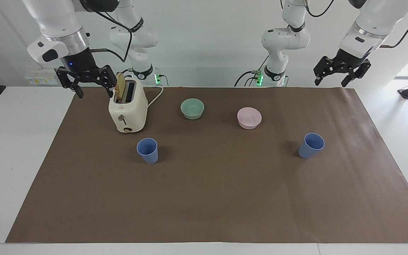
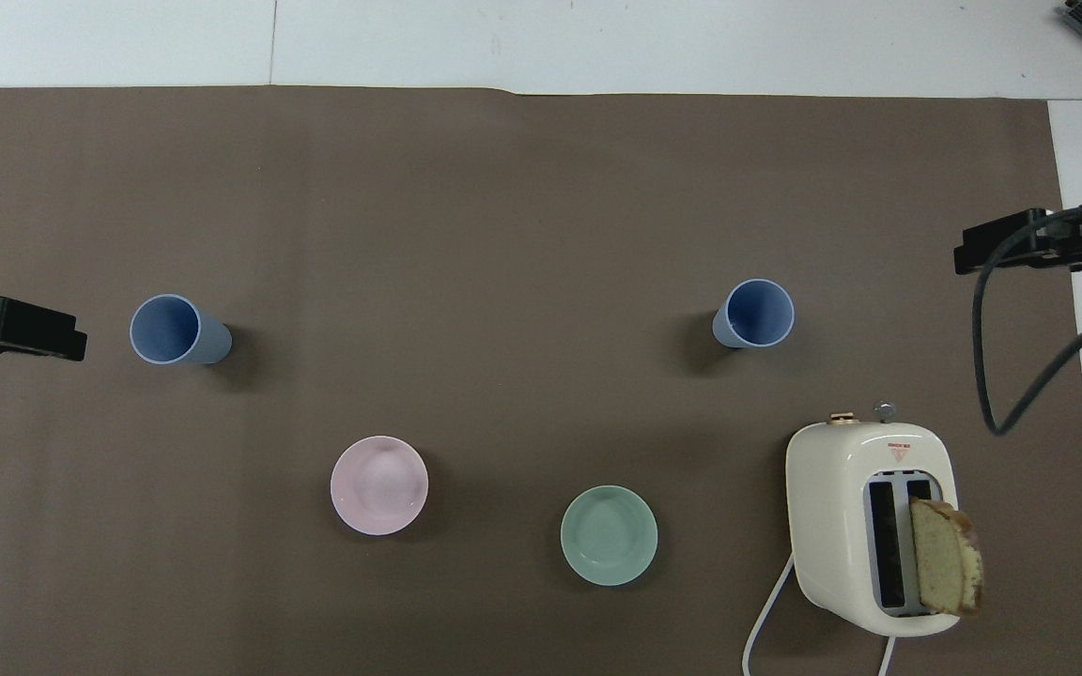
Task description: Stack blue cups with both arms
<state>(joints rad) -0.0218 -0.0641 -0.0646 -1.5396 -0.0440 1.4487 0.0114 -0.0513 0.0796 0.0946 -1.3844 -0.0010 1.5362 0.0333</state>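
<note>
Two blue cups stand upright and apart on the brown mat [image 1: 204, 198]. One blue cup [image 1: 147, 150] [image 2: 755, 314] is toward the right arm's end, just farther from the robots than the toaster. The other blue cup [image 1: 311, 145] [image 2: 175, 330] is toward the left arm's end. My right gripper [image 1: 96, 94] [image 2: 1001, 249] hangs open in the air beside the toaster, holding nothing. Raised over the mat's edge at the left arm's end, my left gripper [image 1: 330, 84] [image 2: 34, 329] is open and empty. Neither gripper touches a cup.
A cream toaster [image 1: 128, 106] [image 2: 870, 526] with a bread slice [image 1: 120, 86] [image 2: 945, 554] in one slot stands near the right arm. A green bowl [image 1: 192, 108] [image 2: 609, 535] and a pink bowl [image 1: 249, 118] [image 2: 378, 484] sit between the cups, nearer the robots.
</note>
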